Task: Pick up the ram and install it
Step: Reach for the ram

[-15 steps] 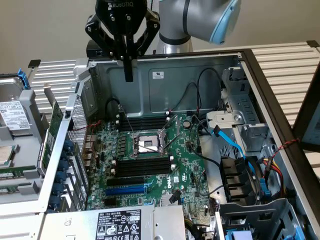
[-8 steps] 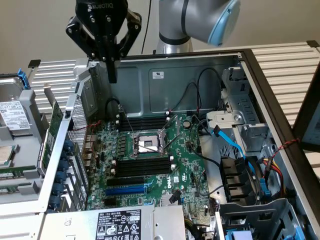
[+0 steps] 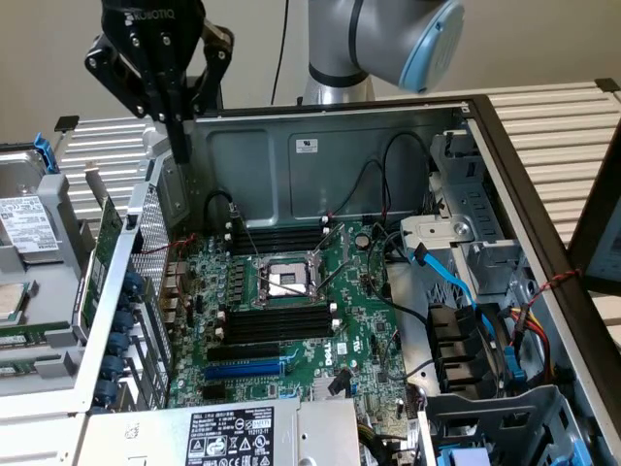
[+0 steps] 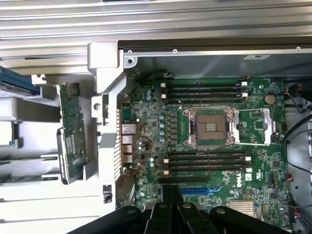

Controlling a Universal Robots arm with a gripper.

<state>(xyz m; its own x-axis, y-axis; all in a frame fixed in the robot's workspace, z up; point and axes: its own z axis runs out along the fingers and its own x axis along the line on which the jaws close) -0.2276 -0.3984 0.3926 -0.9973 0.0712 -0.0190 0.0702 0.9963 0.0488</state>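
One open metal computer case, holding a green motherboard with a square silver processor socket and rows of long black memory slots. Ram: two thin green sticks, standing on edge in grey holders outside the case, at the exterior view's left. One black gripper, fingers pressed together, holding nothing, above that wall and apart from the ram.

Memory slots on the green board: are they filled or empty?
Empty. The black memory slots on both sides of the processor socket show bare channels, with no green stick standing in any.
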